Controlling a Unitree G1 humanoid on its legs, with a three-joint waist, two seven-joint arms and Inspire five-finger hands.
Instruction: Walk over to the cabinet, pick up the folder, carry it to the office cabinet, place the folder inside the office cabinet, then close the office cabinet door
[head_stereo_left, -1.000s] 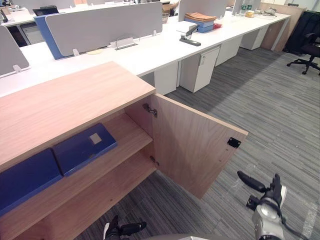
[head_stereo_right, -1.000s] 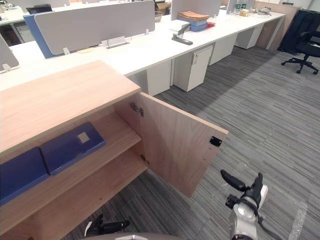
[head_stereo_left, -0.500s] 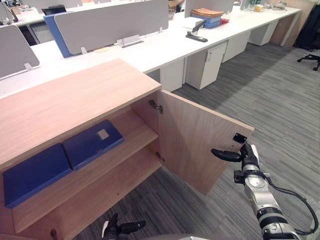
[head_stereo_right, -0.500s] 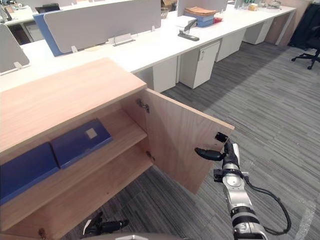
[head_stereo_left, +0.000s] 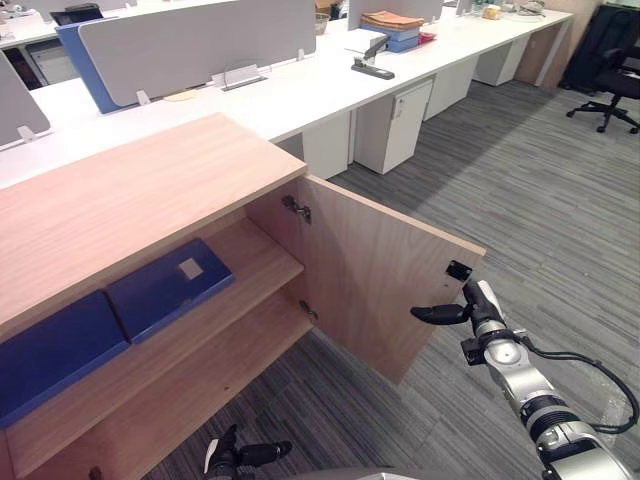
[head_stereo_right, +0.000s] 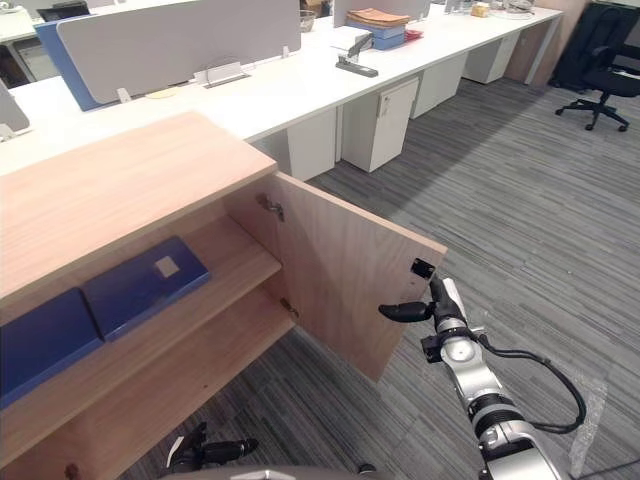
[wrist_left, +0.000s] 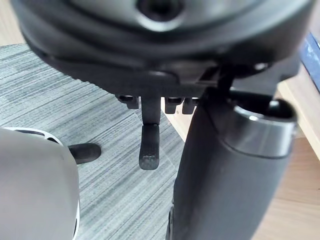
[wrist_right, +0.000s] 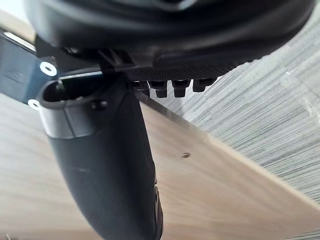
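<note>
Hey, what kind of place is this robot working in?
Most likely an open-plan office: long white desks with grey divider screens, a black swivel chair on grey carpet, and a wooden cabinet holding blue folders.

A labelled folder (head_stereo_left: 170, 287) and a plain folder (head_stereo_left: 55, 350) are lying flat, side by side, on the wooden cabinet's (head_stereo_left: 150, 190) upper shelf (head_stereo_left: 268, 260).

Blue folder (head_stereo_left: 168, 288) w/ pale label (head_stereo_left: 190, 268); wood-grain cabinet (head_stereo_left: 130, 190); grey striped carpet (head_stereo_left: 520, 190).
</note>
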